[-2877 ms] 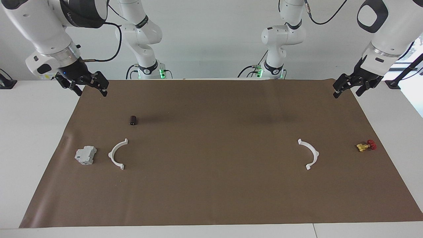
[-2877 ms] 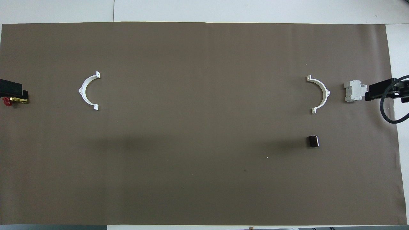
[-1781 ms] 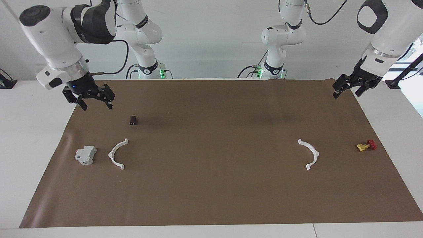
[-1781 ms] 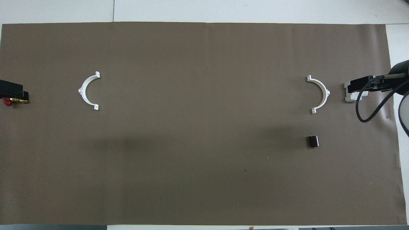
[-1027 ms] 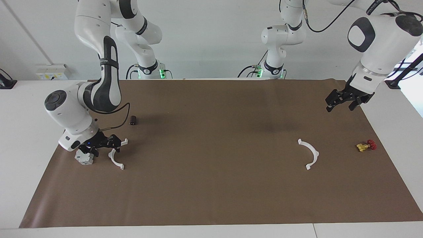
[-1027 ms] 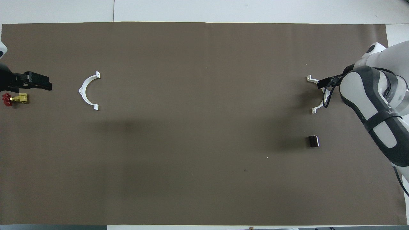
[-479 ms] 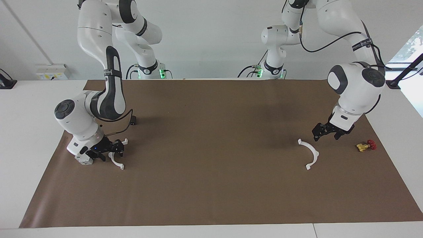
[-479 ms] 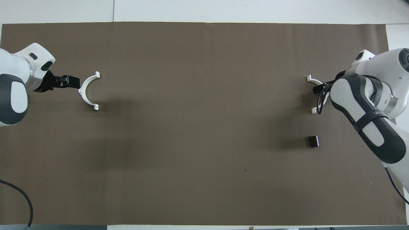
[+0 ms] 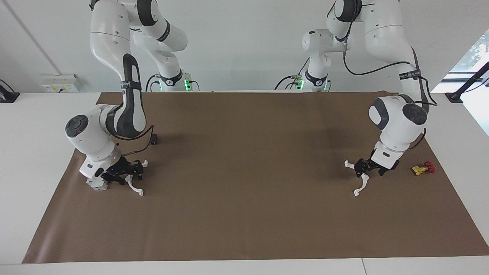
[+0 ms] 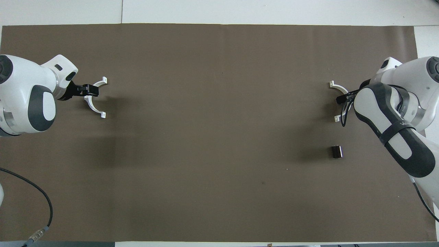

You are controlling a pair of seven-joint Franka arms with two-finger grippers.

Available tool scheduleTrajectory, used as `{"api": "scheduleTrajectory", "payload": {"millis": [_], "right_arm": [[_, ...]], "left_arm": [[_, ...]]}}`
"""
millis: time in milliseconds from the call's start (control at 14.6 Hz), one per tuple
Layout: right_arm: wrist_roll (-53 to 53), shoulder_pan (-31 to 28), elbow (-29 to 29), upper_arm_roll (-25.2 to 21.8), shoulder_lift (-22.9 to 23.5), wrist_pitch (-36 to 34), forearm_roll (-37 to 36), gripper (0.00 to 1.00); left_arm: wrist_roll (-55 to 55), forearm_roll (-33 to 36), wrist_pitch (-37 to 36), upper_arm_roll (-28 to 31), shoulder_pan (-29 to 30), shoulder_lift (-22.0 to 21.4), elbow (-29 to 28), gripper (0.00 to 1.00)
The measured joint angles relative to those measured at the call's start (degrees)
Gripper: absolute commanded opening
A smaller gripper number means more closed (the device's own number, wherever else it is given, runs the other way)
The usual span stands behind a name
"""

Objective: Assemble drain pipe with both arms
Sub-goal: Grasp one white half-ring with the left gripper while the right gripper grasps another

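Two white half-ring pieces of the drain pipe lie apart on the brown mat. One arc [image 9: 361, 185] lies toward the left arm's end and also shows in the overhead view [image 10: 96, 109]. My left gripper [image 9: 369, 170] [image 10: 90, 90] is low over its middle, open, fingers astride the band. The other arc [image 9: 135, 187] [image 10: 338, 86] lies toward the right arm's end. My right gripper [image 9: 124, 177] [image 10: 343, 98] is low over its middle, open. I cannot tell whether either gripper touches its arc.
A grey boxy block [image 9: 94, 184] sits beside the right gripper, partly hidden by it. A small dark cylinder [image 9: 153, 139] [image 10: 336, 151] lies nearer to the robots than that arc. A red and yellow valve [image 9: 423, 168] lies near the mat's edge at the left arm's end.
Both arms swung down from high over the mat's two ends. The right gripper reached its arc first; the left gripper has just dropped onto its arc. The arcs have not moved.
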Motion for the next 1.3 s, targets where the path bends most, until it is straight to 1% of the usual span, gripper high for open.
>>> {"api": "scheduleTrajectory", "payload": {"millis": [205, 274, 342, 411, 548, 616, 822, 890, 959, 1096, 1301], "right_arm": [[0.0, -0.1, 0.0, -0.1, -0.2, 0.0, 0.0, 0.61], [0.0, -0.2, 0.0, -0.2, -0.2, 0.0, 0.0, 0.58], [0.0, -0.2, -0.1, -0.4, -0.2, 0.1, 0.0, 0.58], [0.0, -0.3, -0.1, -0.5, -0.2, 0.1, 0.0, 0.57], [0.0, -0.3, -0.1, -0.5, -0.2, 0.1, 0.0, 0.53], [0.0, -0.3, -0.2, -0.5, -0.2, 0.1, 0.0, 0.49], [0.0, -0.3, -0.2, -0.5, -0.2, 0.1, 0.0, 0.23], [0.0, -0.3, -0.2, -0.5, -0.2, 0.1, 0.0, 0.1], [0.0, -0.3, -0.2, -0.5, -0.2, 0.1, 0.0, 0.01], [0.0, -0.1, -0.2, -0.5, -0.2, 0.1, 0.0, 0.0], [0.0, 0.2, -0.2, -0.3, -0.2, 0.1, 0.0, 0.0]], "left_arm": [[0.0, 0.0, 1.2, 0.2, 0.4, 0.4, -1.4, 0.52], [0.0, 0.0, 2.5, 0.2, 0.5, 0.4, -2.2, 0.38], [0.0, 0.0, 4.0, 0.2, 0.6, 0.4, -3.0, 0.04], [0.0, 0.0, 5.1, 0.1, 0.6, 0.3, -3.6, 0.0], [0.0, 0.0, 5.6, -0.1, 0.5, -0.1, -3.9, 0.0], [0.0, 0.0, 5.7, -0.2, 0.5, -0.3, -3.9, 0.0], [0.0, 0.0, 5.9, -0.2, 0.5, -0.3, -3.9, 0.0], [0.0, 0.0, 6.1, -0.1, 0.6, -0.4, -3.9, 0.0], [0.0, 0.0, 6.2, -0.1, 0.6, -0.7, -3.9, 0.0], [0.0, 0.0, 6.1, -0.1, 0.6, -2.2, -3.9, 0.0], [0.0, 0.0, 2.9, -0.1, 0.6, -5.7, -3.8, 0.0]]}}
